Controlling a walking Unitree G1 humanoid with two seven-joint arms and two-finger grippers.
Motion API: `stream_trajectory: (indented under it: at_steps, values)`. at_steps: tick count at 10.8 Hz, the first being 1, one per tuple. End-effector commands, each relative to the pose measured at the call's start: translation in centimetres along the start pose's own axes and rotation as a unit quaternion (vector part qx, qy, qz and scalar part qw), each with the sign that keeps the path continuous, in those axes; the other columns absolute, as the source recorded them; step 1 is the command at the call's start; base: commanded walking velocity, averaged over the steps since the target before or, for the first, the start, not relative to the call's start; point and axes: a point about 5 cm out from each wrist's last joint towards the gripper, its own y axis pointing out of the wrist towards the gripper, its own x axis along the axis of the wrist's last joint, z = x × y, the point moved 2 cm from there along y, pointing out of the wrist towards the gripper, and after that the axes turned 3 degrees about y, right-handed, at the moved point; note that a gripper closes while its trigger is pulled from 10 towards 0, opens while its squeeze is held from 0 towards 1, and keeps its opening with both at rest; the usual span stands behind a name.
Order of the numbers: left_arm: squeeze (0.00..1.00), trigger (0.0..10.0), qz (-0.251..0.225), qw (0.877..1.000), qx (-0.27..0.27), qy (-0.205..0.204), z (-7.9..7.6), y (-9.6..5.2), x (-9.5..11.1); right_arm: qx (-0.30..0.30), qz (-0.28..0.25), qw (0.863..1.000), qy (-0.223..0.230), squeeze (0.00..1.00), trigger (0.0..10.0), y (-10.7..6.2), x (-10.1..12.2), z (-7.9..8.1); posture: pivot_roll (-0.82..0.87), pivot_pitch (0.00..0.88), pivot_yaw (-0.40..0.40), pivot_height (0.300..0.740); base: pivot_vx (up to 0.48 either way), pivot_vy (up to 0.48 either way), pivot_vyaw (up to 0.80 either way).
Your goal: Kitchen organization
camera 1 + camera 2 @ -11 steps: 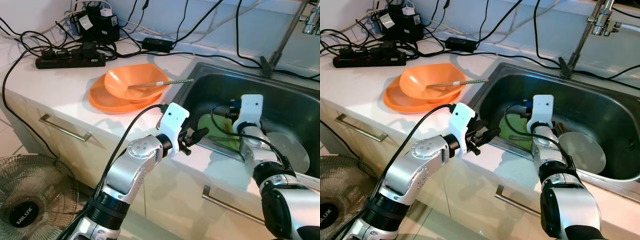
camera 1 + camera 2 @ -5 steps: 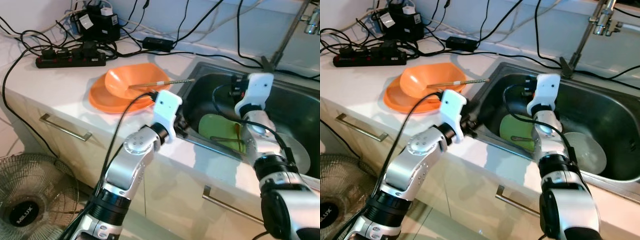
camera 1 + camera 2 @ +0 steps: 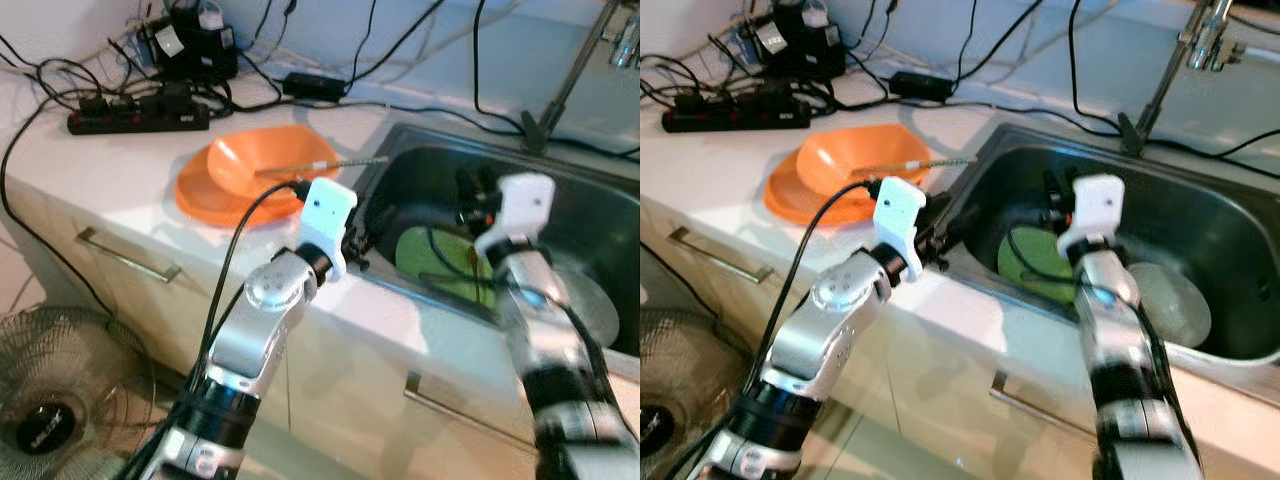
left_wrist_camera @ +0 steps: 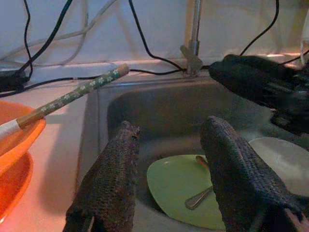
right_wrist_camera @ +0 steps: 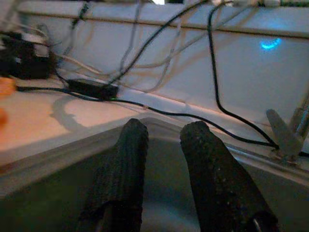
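A green plate lies in the steel sink with a spoon on it. A grey plate lies beside it. On the counter, an orange bowl sits on an orange plate, and a chopstick rests across the bowl toward the sink. My left gripper is open at the sink's left rim and points at the green plate. My right gripper is open and empty, raised above the sink over the green plate's far side.
A faucet stands behind the sink. A power strip, adapters and many black cables crowd the back of the counter. Drawer handles run along the cabinet front. A floor fan stands at the lower left.
My right gripper has lifted from just over the green plate to above the sink. My left gripper has swung from the front rim to the sink's left rim.
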Motion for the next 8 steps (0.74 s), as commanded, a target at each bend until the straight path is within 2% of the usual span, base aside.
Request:
stream_trajectory:
  at_steps: [1,3,5,7,8]
  values:
    - [0.0,10.0,0.002,1.0,-0.002,0.012,-0.2,-0.1,-0.4,0.015,-0.009,1.0,0.007,0.0,10.0,-0.1,0.7,0.9,0.08,0.077,-0.029,0.74,0.0,0.0,0.0]
    - [0.0,10.0,-0.002,1.0,-0.002,0.016,-0.3,-0.4,-0.6,0.025,-0.023,0.999,0.033,0.0,10.0,-0.9,1.2,3.2,0.08,0.075,-0.022,0.74,0.0,0.0,0.0]
    - [0.0,10.0,-0.016,0.999,0.017,0.024,0.3,-0.6,-0.3,-0.01,-0.021,0.998,0.064,0.0,10.0,-1.2,1.4,4.6,0.08,0.066,-0.018,0.74,0.0,0.0,0.0]
    - [0.0,10.0,-0.025,0.997,0.042,0.064,1.1,-0.6,0.1,-0.036,-0.001,0.997,0.068,0.0,10.0,-1.5,0.5,5.1,0.09,0.055,-0.017,0.74,0.0,0.0,0.0]
    - [0.0,10.0,-0.023,0.993,0.054,0.103,1.7,-0.5,0.3,-0.055,0.011,0.996,0.064,0.0,10.0,-1.6,0.2,5.0,0.09,0.05,-0.017,0.74,0.0,0.0,0.0]
